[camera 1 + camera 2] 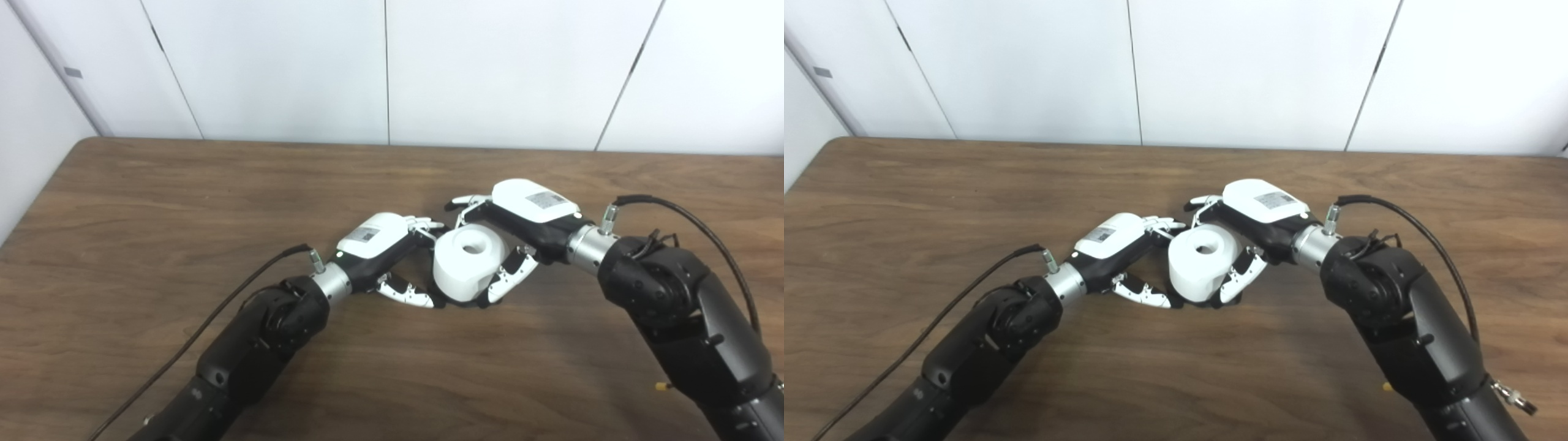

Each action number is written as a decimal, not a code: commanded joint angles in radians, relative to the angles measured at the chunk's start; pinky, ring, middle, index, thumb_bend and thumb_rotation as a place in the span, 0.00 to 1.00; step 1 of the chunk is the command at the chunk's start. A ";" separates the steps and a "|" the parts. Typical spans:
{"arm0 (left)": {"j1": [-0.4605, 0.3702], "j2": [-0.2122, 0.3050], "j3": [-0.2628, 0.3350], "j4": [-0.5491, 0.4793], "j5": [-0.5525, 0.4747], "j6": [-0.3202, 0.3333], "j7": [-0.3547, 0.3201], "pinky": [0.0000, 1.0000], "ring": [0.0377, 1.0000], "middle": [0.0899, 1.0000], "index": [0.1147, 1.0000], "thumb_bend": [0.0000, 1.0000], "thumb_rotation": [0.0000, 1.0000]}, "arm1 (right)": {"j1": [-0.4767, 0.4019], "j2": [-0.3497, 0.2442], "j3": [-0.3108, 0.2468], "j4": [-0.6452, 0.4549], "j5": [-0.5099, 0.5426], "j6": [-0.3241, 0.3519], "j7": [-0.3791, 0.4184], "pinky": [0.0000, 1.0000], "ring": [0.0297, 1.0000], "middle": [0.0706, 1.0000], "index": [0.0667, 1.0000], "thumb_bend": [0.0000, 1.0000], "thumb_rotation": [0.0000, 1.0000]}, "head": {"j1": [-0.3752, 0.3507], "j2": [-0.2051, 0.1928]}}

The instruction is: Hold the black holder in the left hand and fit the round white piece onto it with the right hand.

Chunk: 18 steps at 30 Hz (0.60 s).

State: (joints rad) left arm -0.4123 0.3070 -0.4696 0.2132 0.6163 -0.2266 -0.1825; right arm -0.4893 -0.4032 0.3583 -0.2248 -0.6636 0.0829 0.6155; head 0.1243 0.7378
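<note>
Roll (468,263): rigid white cylinder, likely light; grip its curved sides.
Right hand (520,226): fingers wrapped around it.
Left hand (386,257): curled beside it (black holder hidden, grasp unclear).

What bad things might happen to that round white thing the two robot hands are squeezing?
1. The round white piece with a hole on top sits between the left hand and the right hand, held mostly near fingertips; it might slip onto the brown wooden table.
2. The black holder is barely visible under the piece, so whether it is lined up cannot be checked; it may jam.
</note>
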 commanded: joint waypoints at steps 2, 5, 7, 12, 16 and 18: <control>0.006 0.007 -0.018 0.011 0.023 0.005 -0.036 0.90 0.91 0.87 0.42 0.52 0.06 | -0.040 -0.008 -0.035 -0.049 0.021 0.008 -0.013 0.79 0.84 0.90 1.00 0.91 0.26 | 0.000 0.001; 0.007 0.006 -0.019 0.009 0.026 0.010 -0.038 0.90 0.91 0.87 0.42 0.52 0.06 | -0.048 -0.011 -0.052 -0.052 0.037 -0.002 -0.020 0.79 0.83 0.90 1.00 0.91 0.27 | 0.000 0.001; 0.007 0.006 -0.017 0.013 0.022 0.008 -0.037 0.90 0.91 0.87 0.42 0.52 0.06 | -0.053 -0.011 -0.063 -0.051 0.048 -0.008 -0.024 0.79 0.80 0.89 0.99 0.92 0.27 | 0.000 0.001; 0.005 0.006 -0.016 0.010 0.018 0.015 -0.045 0.91 0.91 0.87 0.42 0.52 0.06 | -0.053 -0.008 -0.087 -0.042 0.083 -0.032 -0.044 0.66 0.71 0.88 0.97 0.92 0.25 | -0.002 0.001; 0.002 0.006 -0.015 0.016 0.017 0.009 -0.042 0.91 0.91 0.87 0.42 0.52 0.06 | -0.047 -0.016 -0.096 -0.049 0.100 -0.030 -0.042 0.66 0.73 0.89 0.98 0.91 0.24 | -0.002 0.001; 0.001 0.005 -0.016 0.014 0.016 0.013 -0.046 0.91 0.91 0.87 0.42 0.52 0.06 | -0.047 -0.024 -0.097 -0.056 0.103 -0.023 -0.031 0.67 0.76 0.89 0.98 0.90 0.25 | -0.001 0.002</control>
State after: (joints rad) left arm -0.4124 0.3071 -0.4693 0.2128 0.6163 -0.2260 -0.1844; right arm -0.4960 -0.4062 0.2798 -0.2430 -0.5731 0.0698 0.5969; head 0.1227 0.7394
